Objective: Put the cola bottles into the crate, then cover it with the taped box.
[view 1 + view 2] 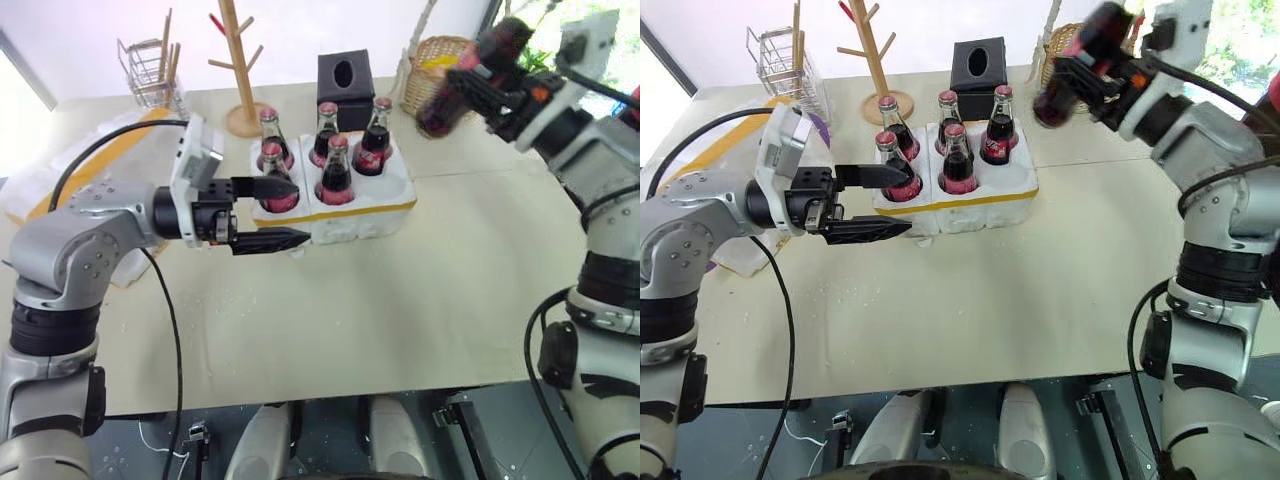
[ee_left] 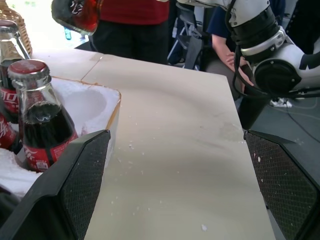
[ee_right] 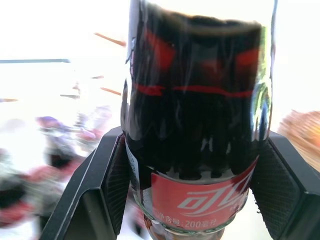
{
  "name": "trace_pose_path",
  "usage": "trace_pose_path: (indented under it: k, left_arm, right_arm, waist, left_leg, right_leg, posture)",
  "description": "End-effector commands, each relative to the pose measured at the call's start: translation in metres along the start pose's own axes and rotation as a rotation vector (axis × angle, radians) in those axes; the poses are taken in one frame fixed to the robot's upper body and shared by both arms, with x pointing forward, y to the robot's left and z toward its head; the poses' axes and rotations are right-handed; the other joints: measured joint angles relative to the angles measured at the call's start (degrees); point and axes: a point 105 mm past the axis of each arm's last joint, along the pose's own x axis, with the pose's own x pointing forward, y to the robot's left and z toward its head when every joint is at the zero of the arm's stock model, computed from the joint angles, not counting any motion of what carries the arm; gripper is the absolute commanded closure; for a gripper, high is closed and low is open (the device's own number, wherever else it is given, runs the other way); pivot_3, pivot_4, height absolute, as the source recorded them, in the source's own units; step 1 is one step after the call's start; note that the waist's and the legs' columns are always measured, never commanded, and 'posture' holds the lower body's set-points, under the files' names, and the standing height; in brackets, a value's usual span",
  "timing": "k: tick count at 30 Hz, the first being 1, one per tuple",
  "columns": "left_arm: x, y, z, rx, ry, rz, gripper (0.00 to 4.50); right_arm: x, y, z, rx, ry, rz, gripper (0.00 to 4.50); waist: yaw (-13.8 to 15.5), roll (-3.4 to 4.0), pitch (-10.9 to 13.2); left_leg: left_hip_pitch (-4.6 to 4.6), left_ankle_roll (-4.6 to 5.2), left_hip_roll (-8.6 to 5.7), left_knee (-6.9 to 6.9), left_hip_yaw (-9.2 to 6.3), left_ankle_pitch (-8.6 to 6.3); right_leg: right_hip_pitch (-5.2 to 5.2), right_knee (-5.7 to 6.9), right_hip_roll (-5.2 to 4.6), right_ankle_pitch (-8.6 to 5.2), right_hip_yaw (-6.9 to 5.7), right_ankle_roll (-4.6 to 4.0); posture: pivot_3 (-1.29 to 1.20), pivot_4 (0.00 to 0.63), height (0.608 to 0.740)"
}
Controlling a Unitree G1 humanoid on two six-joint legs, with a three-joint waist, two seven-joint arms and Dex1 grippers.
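The crate sits on the bench with five cola bottles standing upright in its wells, caps up: three along the far row, two along the near row. The near well on the right side is empty. The sixth bottle is in my right hand, clamped around its body and held in the air above the bench, beyond the crate's right end. Its long axis is tilted, one end pointing down toward the crate side. My left hand hangs level at the crate's left end, fingers spread wide, holding nothing. A wicker basket and black tissue box stand behind.
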Motion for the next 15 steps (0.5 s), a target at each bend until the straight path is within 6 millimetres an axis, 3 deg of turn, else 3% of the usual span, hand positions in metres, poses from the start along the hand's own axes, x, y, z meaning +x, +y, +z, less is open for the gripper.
trace_pose_path:
  k: [1,8,15]
  left_arm:
    - [-0.006,-0.001,0.011,0.047,-0.029,0.019,0.00]
    - [-0.013,0.000,0.011,0.054,-0.018,0.048,0.00]
    - [-0.017,-0.001,0.010,0.058,-0.011,0.064,0.00]
  right_arm:
    - [0.013,0.021,0.001,-0.042,-0.002,0.070,1.80]
    - [0.017,0.028,-0.041,-0.043,0.140,0.107,1.80]
    - [0.015,0.007,-0.075,-0.115,0.267,0.007,1.80]
  waist:
    - [0.15,-0.01,0.02]
    - [0.33,-0.05,0.04]
    - [0.04,-0.04,0.05]
  left_leg:
    - [-0.01,0.01,-0.02,0.00,0.05,-0.01]
    - [-0.20,0.01,-0.06,0.04,0.07,-0.01]
    - [-0.20,0.01,-0.04,0.01,0.20,-0.01]
  right_leg:
    - [-0.02,-0.01,-0.03,0.00,0.04,0.00]
    - [-0.21,0.01,-0.06,0.01,0.06,0.01]
    - [-0.33,0.13,-0.05,0.01,0.12,0.01]
  posture:
    - [0.00,0.150,0.734]
    - [0.00,0.150,0.734]
    - [0.00,0.150,0.734]
